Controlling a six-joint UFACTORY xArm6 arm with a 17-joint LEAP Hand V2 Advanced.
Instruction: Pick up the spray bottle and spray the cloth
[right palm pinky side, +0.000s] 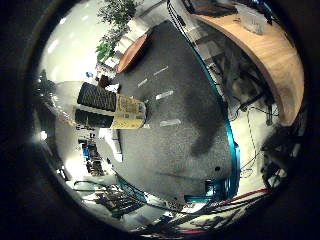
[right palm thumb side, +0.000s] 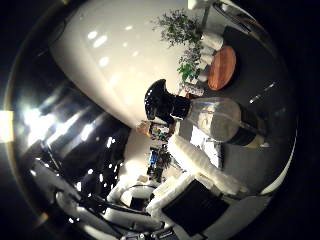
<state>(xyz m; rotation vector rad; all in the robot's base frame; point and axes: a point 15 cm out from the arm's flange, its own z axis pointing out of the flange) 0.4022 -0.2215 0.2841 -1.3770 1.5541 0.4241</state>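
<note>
Spray bottle (right palm thumb side: 210, 117) upright on dark table (right palm pinky side: 170, 150) — label unreadable | cloth unseen | robot hand (right palm thumb side: 190, 200) grip indiscernible

Spray bottle (right palm pinky side: 112, 111) on dark-grey tabletop (right palm pinky side: 175, 140)

Under my palm the table (right palm pinky side: 175, 130) is dark grey with a teal edge. The spray bottle (right palm thumb side: 215, 117) is clear, with a black trigger head (right palm thumb side: 160, 100) and a yellow label (right palm pinky side: 131, 112).
</note>
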